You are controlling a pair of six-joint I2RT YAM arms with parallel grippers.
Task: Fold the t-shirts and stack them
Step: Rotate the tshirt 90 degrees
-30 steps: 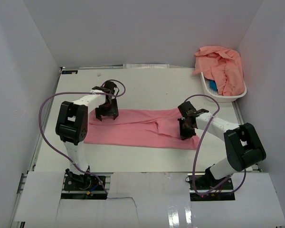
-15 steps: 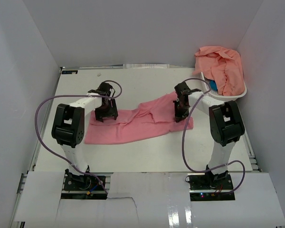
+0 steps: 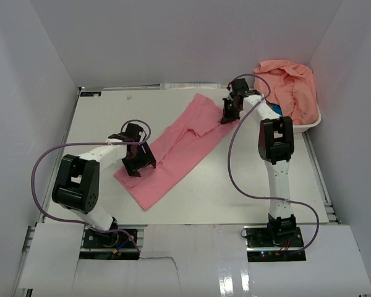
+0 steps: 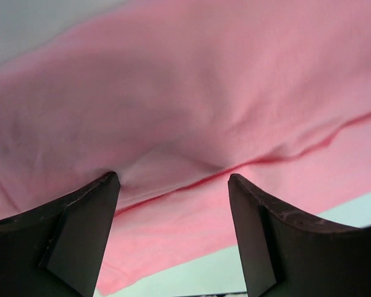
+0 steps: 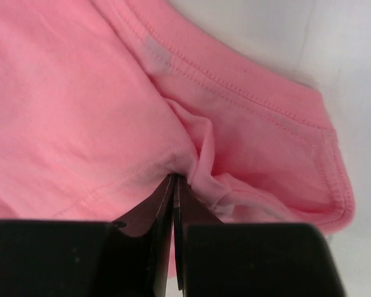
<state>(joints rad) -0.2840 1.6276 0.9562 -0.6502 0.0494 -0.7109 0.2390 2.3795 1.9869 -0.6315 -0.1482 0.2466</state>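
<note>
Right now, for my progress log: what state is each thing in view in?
Rose-pink cloth t-shirt: laid out long and diagonal, not stacked.
Salmon-peach crumpled t-shirt heap: unfolded, piled in basket.
White plastic slotted basket: upright, holding the heap.
Left gripper: open, over the pink shirt.
Right gripper: shut on the pink shirt's far end.

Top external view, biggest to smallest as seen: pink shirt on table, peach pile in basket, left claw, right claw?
1. pink shirt
2. peach pile
3. left claw
4. right claw
</note>
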